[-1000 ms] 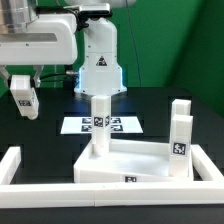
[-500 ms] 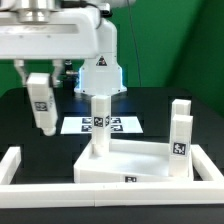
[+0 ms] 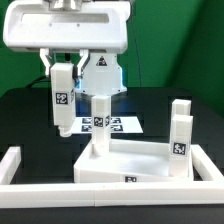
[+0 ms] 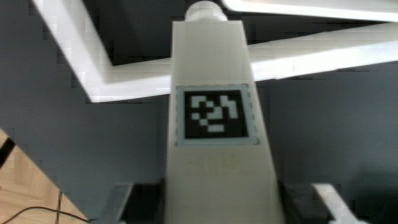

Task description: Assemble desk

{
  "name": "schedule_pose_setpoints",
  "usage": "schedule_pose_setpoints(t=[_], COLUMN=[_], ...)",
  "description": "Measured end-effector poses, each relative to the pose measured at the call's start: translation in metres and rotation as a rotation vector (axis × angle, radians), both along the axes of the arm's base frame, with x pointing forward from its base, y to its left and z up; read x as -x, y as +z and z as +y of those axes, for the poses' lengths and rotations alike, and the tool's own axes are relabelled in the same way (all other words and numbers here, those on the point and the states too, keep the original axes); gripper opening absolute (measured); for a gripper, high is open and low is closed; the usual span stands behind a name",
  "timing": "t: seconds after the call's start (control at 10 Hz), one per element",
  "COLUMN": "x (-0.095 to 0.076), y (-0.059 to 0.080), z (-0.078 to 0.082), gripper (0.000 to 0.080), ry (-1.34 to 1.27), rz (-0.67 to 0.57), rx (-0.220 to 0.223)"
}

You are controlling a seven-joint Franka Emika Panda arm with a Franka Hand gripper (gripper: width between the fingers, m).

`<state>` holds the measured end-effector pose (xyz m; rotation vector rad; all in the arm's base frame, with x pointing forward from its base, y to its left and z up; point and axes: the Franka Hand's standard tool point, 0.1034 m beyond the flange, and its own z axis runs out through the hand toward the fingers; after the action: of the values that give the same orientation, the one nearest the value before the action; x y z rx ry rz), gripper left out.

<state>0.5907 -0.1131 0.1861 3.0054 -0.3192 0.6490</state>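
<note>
The gripper (image 3: 61, 78) is clamped on a leg block (image 3: 61, 103), which hangs tip-down from between its fingers, clear of the table, while the tabletop panel (image 3: 135, 160) lies below and off to the exterior view's right with three legs standing on it. This looks like the carry of a fourth leg. Next it calls for lining the tip over a free corner socket and lowering it straight.

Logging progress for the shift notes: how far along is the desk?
Partway. Three legs stand upright at the tabletop: one at the exterior view's left, two at its right; whether they are seated cannot be told. In hand: the tool holds another leg above the table. Left: mounting that leg.
</note>
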Motion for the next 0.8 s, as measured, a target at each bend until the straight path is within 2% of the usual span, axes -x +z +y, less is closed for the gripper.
schedule_pose_setpoints(t=[0.2,0.3,0.5,0.6,0.7,0.8], x=[0.001,0.007,0.001,-0.003,-0.006,-0.006], y=[0.0,-0.002,-0.009,-0.008,-0.009,-0.008], z=[0.001,0.006,0.028,0.052,0.067,0.063], gripper=[0.029,0.029,0.029,0.029,0.029,0.029], ry=[-0.005,-0.028,-0.036,-0.073,-0.082,-0.065], rz=[0.001,-0.006,-0.036,-0.029,0.001,0.0], rx=[-0.006,-0.039,-0.042,-0.085,-0.095,-0.08])
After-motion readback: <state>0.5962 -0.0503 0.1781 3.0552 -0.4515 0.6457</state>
